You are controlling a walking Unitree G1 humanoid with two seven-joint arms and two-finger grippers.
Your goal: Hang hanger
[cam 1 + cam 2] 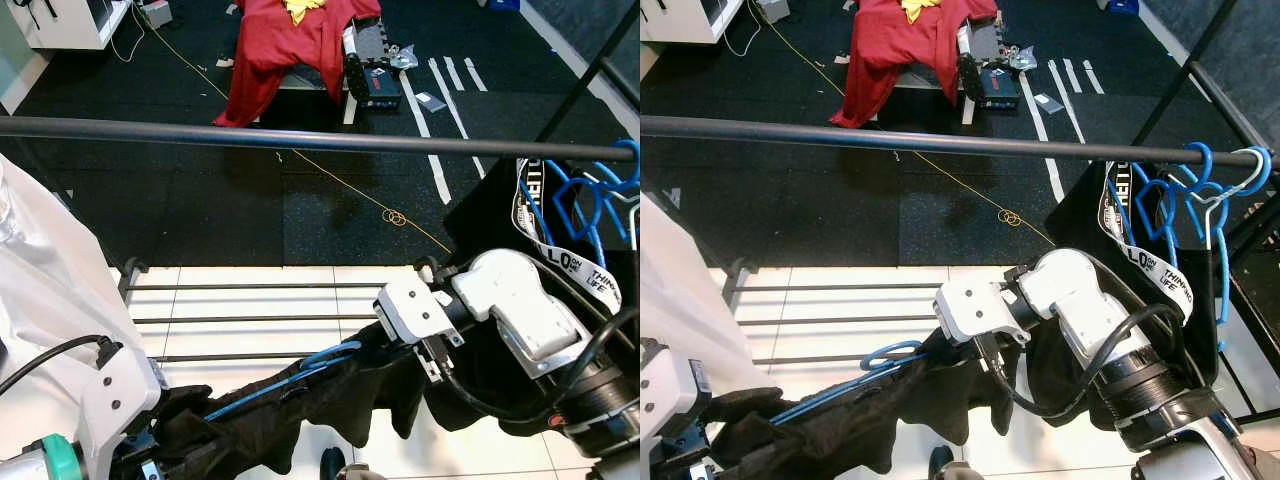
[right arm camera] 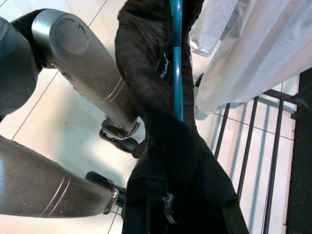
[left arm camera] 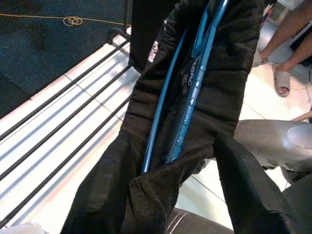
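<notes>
both arms reach forward low, the left hand (image 1: 150, 455) and right hand (image 1: 395, 345) hidden, grip unclear.

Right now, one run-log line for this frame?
phase: pre-hang | blue hanger with black garment held low between both grippers | rail above, bare mid-span | other hangers at rail's right end

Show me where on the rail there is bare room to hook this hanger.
The rail is bare along its long middle stretch, from the white garment on the robot's left to the blue hangers at its right end. That right end is crowded with hangers and a black garment.
</notes>
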